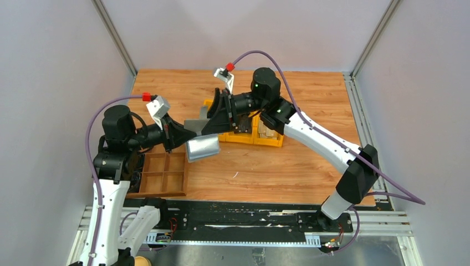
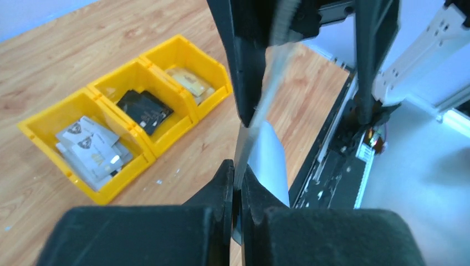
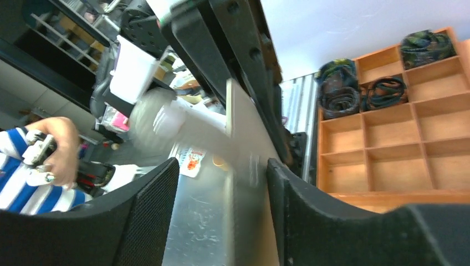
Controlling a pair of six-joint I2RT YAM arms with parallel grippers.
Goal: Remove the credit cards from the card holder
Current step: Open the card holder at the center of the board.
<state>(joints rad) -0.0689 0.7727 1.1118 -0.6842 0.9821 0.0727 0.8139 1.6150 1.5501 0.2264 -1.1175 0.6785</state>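
One wooden compartment tray [image 1: 165, 173] sits near left on the wood-grain table [image 1: 266, 166]. Beyond, the left gripper [image 2: 239, 177] pinches the grey-blue card holder [image 1: 202, 147] aloft; the right gripper [image 3: 221, 172] stands parted around its far edge. Farther, three yellow bins [image 2: 119, 185] hold credit cards [image 2: 191, 83]; pale walls behind.

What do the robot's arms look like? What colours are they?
Both the left arm and the right arm have white tube-shaped parts with chunky black joints. A purple cable loops to each wrist and ends in a red plug on a white bracket. Small green lights glow on the right arm. The left tool and right tool each have two black fingers.
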